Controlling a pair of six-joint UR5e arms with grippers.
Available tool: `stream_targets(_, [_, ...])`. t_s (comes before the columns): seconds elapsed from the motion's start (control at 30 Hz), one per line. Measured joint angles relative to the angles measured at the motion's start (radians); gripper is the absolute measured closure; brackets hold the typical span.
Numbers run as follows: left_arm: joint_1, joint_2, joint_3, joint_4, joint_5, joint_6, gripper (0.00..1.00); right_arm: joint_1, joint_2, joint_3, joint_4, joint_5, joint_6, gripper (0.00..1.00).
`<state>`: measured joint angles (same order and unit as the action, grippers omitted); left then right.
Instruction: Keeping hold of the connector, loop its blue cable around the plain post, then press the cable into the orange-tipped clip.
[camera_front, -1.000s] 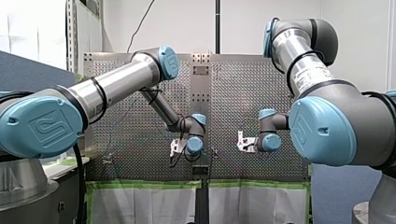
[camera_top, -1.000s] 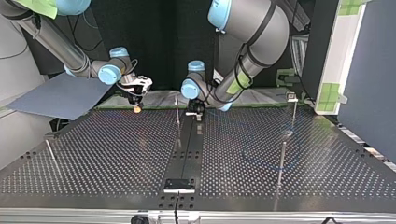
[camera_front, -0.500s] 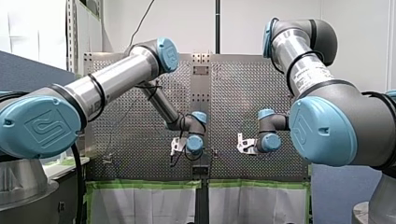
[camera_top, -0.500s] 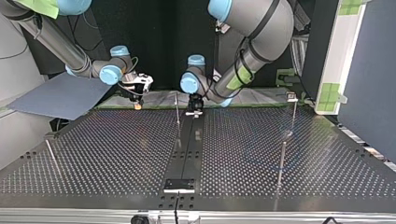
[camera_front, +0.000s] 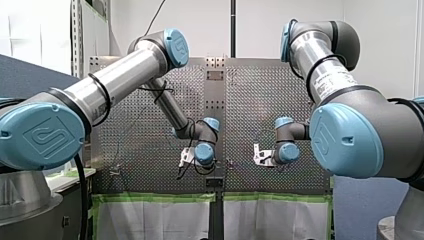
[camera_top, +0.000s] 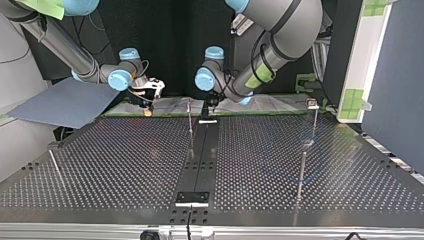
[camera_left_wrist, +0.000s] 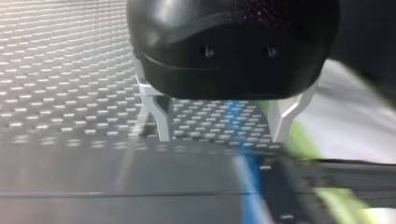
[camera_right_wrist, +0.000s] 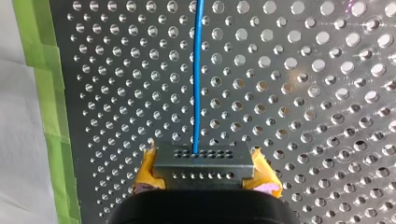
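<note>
Clamping the grey connector (camera_right_wrist: 201, 164) between its yellow pads (camera_right_wrist: 148, 169), my right claw (camera_right_wrist: 204, 161) hangs over the perforated bench (camera_right_wrist: 303, 93), beside the green tape (camera_right_wrist: 44, 93) along its edge. The blue cable (camera_right_wrist: 198, 70) leaves the connector's front face and runs straight ahead across the holes. My left claw (camera_left_wrist: 223, 126) stands with its metal fingers (camera_left_wrist: 161, 114) spread apart and nothing between them. A blurred stretch of the blue cable lies on the bench below the gap. From the top view, a thin post (camera_top: 190, 120) stands upright between the two claws, near the bench's edge on the arms' side.
</note>
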<state>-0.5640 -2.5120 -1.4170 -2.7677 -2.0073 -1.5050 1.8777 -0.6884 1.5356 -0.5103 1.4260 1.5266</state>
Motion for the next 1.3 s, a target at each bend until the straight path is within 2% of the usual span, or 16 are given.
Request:
stream_targets(0.3, [-0.010, 0.001, -0.080, -0.015, 0.008, 0.015, 0.00, 0.006, 0.001, 0.000, 0.006, -0.001, -0.002, 1.00])
stream_targets(0.63, [-0.039, 0.028, -0.086, 0.014, 0.070, 0.010, 0.00, 0.009, 0.003, 0.000, 0.007, -0.001, -0.003, 1.00])
stream_targets(1.1, [-0.085, 0.049, -0.086, 0.045, 0.149, -0.034, 0.00, 0.009, 0.007, 0.001, 0.005, -0.003, -0.002, 1.00])
stream_targets(1.3, [-0.098, 0.049, -0.086, 0.073, 0.160, -0.048, 0.00, 0.009, 0.009, 0.000, 0.005, -0.004, -0.002, 1.00])
